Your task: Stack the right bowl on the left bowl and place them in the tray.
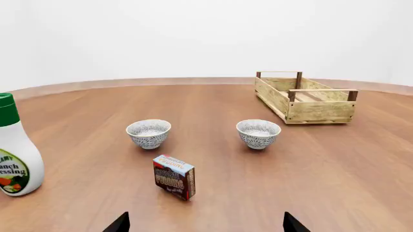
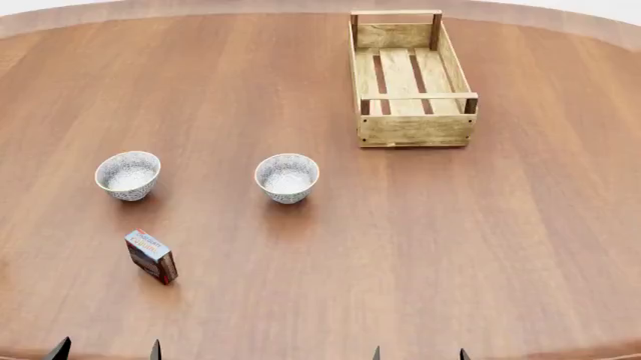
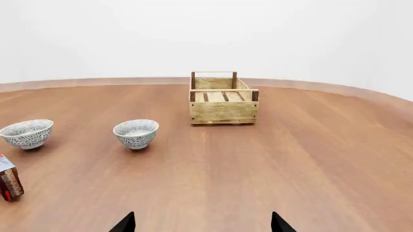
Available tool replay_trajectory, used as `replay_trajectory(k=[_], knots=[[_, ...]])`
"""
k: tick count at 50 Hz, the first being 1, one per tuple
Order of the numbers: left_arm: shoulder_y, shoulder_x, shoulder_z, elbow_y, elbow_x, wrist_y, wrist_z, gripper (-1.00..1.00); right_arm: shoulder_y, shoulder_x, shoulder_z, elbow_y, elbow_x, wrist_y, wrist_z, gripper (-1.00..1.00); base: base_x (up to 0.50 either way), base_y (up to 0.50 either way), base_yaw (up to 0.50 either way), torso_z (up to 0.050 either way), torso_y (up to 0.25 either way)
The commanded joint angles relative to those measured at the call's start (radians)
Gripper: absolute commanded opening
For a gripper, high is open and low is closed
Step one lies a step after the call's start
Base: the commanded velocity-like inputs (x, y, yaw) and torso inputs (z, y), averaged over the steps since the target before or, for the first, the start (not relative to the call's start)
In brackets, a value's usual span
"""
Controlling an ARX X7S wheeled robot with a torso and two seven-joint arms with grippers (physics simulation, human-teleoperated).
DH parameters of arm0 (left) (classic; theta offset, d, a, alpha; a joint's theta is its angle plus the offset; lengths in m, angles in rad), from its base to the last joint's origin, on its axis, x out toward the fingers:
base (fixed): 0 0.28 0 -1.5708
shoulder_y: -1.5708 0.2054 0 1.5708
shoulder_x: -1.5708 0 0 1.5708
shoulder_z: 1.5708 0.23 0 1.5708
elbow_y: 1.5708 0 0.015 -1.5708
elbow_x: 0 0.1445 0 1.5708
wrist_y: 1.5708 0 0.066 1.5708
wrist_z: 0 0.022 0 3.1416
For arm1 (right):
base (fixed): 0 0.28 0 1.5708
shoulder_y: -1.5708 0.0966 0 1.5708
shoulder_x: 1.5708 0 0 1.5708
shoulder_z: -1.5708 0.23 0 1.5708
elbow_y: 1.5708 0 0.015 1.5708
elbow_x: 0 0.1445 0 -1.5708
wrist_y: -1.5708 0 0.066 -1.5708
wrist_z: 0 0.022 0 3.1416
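Your left gripper (image 2: 107, 350) and right gripper (image 2: 419, 353) sit at the near edge of the table (image 2: 521, 247), only the fingertips showing in the head view. Both are released: the tips stand wide apart with nothing between them, and the wrist views show the same.

From the right gripper, the right bowl (image 2: 287, 178) lies ahead and to the left, upright and free. It falls about midway between your 2 grippers, slightly nearer the left one; I judge either arm could take it. The left bowl (image 2: 128, 175) sits ahead and to the left of the left gripper, well apart from its twin. A small red-and-blue box (image 2: 152, 256) stands between that gripper and the left bowl, so mind it.

The tray (image 2: 413, 129) is farther off, ahead of the right gripper, its long axis running near-to-far, empty. A dressing bottle (image 1: 14, 147) shows only in the left wrist view, far to the left.
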Motion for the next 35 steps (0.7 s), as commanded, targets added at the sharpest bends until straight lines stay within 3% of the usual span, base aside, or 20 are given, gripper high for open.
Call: replay_trajectory(k=[1,21,35], knots=[[0.000,-0.016,0.017,0.002,-0.017,-0.003,-0.018,1.00,-0.004,0.015,-0.016,-0.009,0.024,-0.005,0.018,1.00,0.00,0.00,0.00,0.000,0.000],[-0.001,-0.063,0.067,0.000,-0.055,0.010,-0.080,1.00,-0.001,0.058,-0.074,-0.008,0.044,-0.001,0.100,1.00,0.00,0.01,0.00,0.000,0.000],[-0.003,-0.082,0.089,-0.005,-0.058,0.022,-0.109,1.00,-0.006,0.078,-0.108,-0.002,0.060,-0.021,0.111,1.00,0.00,0.50,0.00,0.000,0.000]])
